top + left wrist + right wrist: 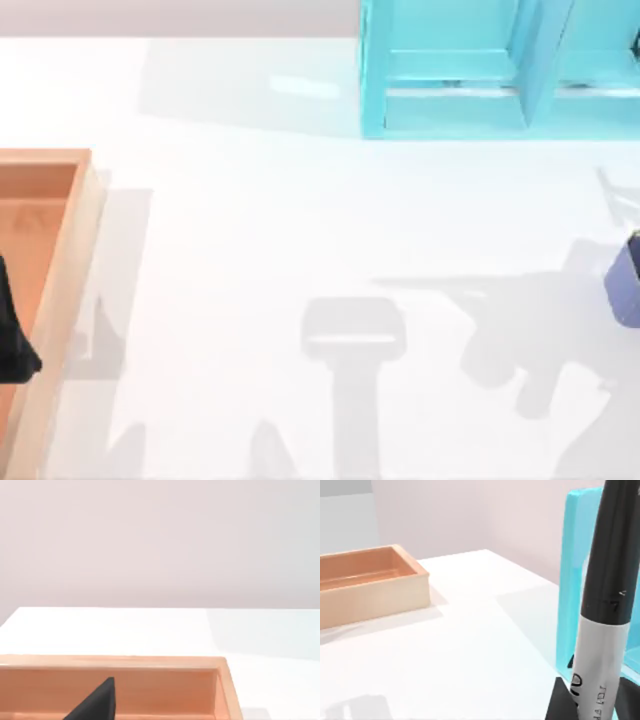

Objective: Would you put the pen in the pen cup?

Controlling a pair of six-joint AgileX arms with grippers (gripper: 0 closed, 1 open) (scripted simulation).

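The pen (605,615), long axis nearly upright, is seen close before the right wrist camera beside the teal shelf unit (575,580); the right gripper grips it, and the pen cup (625,285) is seen below that unit.

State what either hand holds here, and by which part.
The right hand holds the pen, gripped near the lower end of its pale printed band. The left hand's hold cannot be told.

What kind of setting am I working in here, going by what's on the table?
Likely a tidy desk or office worktop, rendered in simulation: a white table carries a wooden tray, a teal shelf unit and a blue pen cup, and the right wrist view shows a marker pen.
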